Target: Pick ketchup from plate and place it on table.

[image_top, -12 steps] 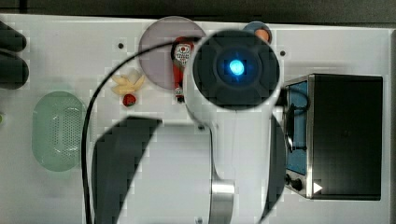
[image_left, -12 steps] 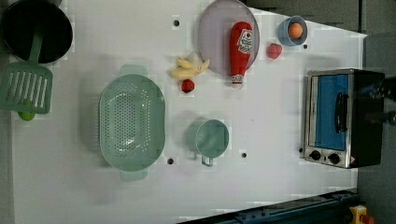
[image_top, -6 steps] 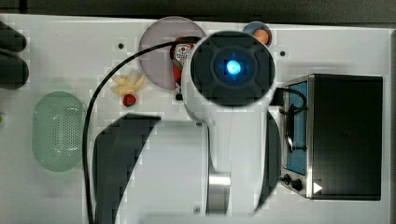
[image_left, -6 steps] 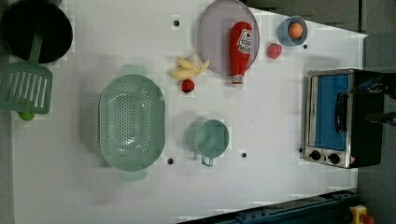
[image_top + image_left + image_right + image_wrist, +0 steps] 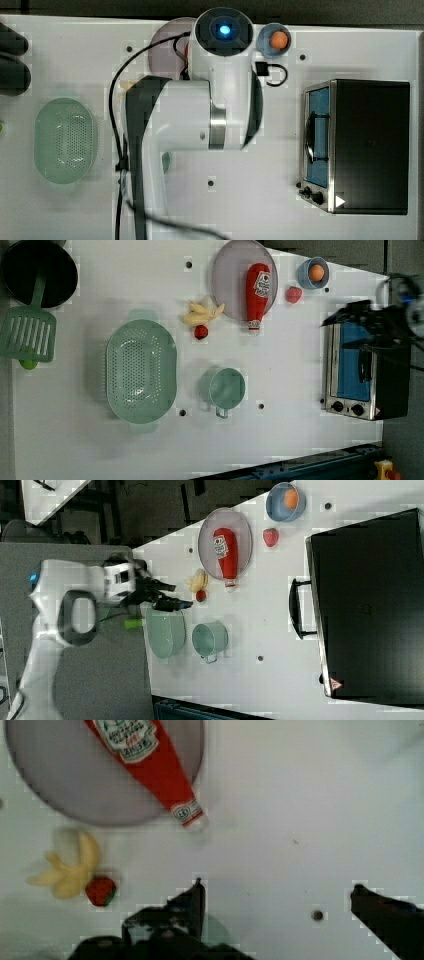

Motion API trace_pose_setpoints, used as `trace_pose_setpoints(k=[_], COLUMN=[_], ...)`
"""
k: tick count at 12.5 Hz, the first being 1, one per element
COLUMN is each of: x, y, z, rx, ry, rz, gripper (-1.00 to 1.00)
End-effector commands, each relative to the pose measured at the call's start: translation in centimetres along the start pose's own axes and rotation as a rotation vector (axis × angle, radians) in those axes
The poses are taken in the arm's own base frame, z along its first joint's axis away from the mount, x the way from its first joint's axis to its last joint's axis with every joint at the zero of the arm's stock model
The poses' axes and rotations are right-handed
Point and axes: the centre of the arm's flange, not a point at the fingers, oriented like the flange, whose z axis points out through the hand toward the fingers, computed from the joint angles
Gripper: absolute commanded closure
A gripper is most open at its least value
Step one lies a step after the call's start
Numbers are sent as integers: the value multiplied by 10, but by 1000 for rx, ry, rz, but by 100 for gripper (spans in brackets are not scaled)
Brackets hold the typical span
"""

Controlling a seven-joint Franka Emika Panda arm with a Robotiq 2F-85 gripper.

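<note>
The ketchup [image 5: 257, 292] is a slim red bottle lying across the pale lilac-grey plate [image 5: 230, 275], its white cap poking over the rim. In the wrist view the ketchup [image 5: 150, 765] and plate [image 5: 65, 785] lie beyond my gripper [image 5: 280, 892]. The gripper is open and holds nothing, its dark fingers [image 5: 197, 895] wide apart over the white table [image 5: 280, 835], clear of the bottle's cap. In the right view the gripper [image 5: 172, 596] hangs off the white arm, away from the ketchup [image 5: 226, 552]. The arm covers most of the plate [image 5: 167, 45] in the top view.
A banana peel [image 5: 202, 314] and a small red fruit [image 5: 201, 332] lie beside the plate. A strawberry [image 5: 293, 294] and a blue bowl [image 5: 314, 272] sit near a toaster oven [image 5: 365, 370]. A green cup [image 5: 226, 388] and colander [image 5: 141, 371] stand mid-table.
The arm has swung toward the top view's upper edge, over the plate, and has come into sight at the left view's right edge. The ketchup has not moved.
</note>
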Motion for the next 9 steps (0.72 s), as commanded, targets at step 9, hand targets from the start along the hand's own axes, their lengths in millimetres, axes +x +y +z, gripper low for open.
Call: trace_pose_setpoints(k=[9], x=[56], y=[-63], z=[131], rx=[-2], ry=[115], rz=[-526], gripper=[-100])
